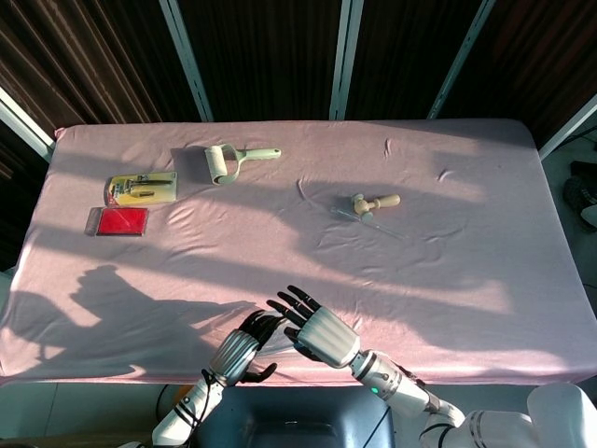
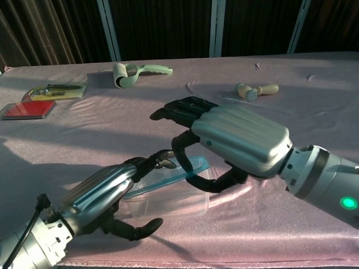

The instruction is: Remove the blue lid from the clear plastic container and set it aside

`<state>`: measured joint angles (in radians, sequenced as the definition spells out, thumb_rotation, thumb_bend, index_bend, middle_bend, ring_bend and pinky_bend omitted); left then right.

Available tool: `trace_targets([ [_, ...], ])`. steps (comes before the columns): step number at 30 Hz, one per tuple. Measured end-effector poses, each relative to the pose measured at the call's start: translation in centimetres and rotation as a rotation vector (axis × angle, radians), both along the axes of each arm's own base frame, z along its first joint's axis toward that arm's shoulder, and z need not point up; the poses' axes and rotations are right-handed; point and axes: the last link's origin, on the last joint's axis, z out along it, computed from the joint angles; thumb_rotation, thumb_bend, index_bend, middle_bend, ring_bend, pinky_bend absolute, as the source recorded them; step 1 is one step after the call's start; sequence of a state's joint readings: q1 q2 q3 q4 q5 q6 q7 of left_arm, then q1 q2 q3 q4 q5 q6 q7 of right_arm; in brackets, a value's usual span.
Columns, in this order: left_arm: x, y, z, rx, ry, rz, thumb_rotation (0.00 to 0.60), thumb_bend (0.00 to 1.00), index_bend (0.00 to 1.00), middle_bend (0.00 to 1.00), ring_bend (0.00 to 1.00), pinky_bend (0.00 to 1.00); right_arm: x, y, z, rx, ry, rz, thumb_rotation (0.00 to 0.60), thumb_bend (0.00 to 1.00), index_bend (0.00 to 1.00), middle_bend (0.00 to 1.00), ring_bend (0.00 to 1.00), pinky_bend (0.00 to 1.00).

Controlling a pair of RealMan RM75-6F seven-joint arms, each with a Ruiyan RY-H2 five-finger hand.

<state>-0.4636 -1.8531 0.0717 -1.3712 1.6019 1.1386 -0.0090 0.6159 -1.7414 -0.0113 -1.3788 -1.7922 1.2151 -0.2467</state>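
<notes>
Evidently mid-removal: the right hand (image 2: 224, 143) pinches the tilted blue lid (image 2: 188, 171) while the left hand (image 2: 106, 196) is spread open beside the clear container (image 2: 168, 202), so the lid next needs lifting clear onto the counter (image 2: 168, 123).

No text, label, brand or number can be read in either view. Print on the yellow card package (image 1: 142, 189), beside the red case (image 1: 118, 221), is too small to be made out.
</notes>
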Motion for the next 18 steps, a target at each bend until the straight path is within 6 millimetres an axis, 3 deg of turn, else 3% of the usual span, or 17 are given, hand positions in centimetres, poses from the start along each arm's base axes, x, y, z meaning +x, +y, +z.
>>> trace_targets([
  [7,0.1,0.3,0.2,-0.028,-0.058,0.037,0.600,0.30,0.00,0.00,0.00,0.01,-0.4,-0.2,0.3,-0.019,0.006,-0.006,0.600,0.47,0.85,0.20,0.01,0.12],
  [18,-0.1,1.4,0.6,0.019,-0.144,0.053,0.600,0.29,0.00,0.00,0.00,0.00,-0.8,-0.8,0.9,-0.041,0.006,-0.013,0.600,0.47,0.85,0.20,0.01,0.12],
])
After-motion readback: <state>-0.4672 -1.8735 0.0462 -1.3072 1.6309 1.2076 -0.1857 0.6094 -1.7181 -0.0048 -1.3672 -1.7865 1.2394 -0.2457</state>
